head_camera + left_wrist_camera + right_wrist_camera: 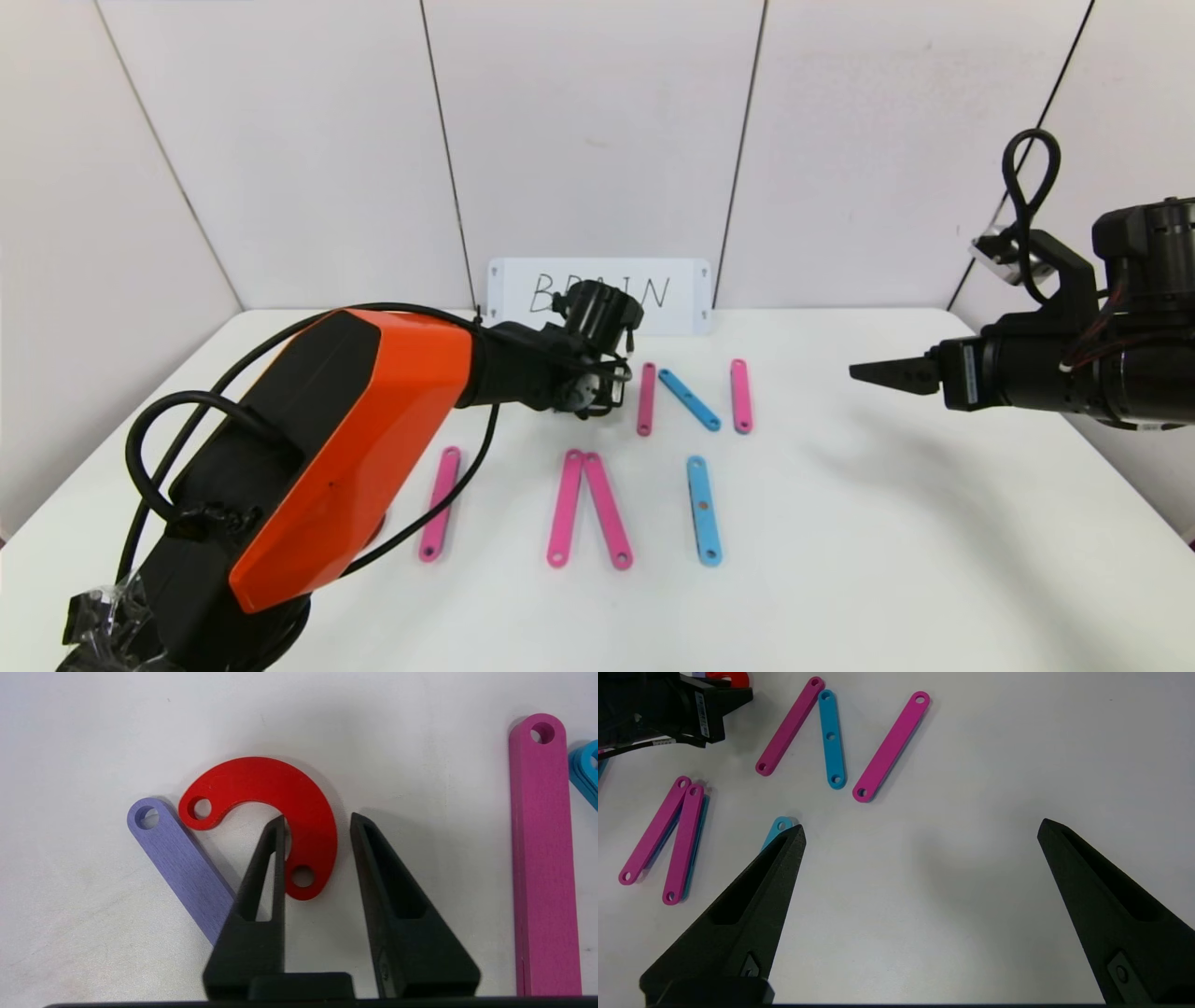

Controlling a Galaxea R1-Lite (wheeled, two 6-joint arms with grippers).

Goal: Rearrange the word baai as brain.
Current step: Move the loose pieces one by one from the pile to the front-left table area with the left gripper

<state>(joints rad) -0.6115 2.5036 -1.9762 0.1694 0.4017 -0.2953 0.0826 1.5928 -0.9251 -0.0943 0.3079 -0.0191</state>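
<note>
Red half-ring curve of flat holed plastic lies on the white worktop directly under the left hand, just beside a short purple bar. That hand's fingers are narrowed astride the curve's lower limb, one inside its hollow, one outside, not visibly clamped. The right hand hangs spread wide, well apart.

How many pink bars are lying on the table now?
5. Near row: a lone pink bar beside the left arm, then a pink pair touching at the far ends. Far row: two pink uprights flanking a slanted blue bar. The arm may hide others.
</note>
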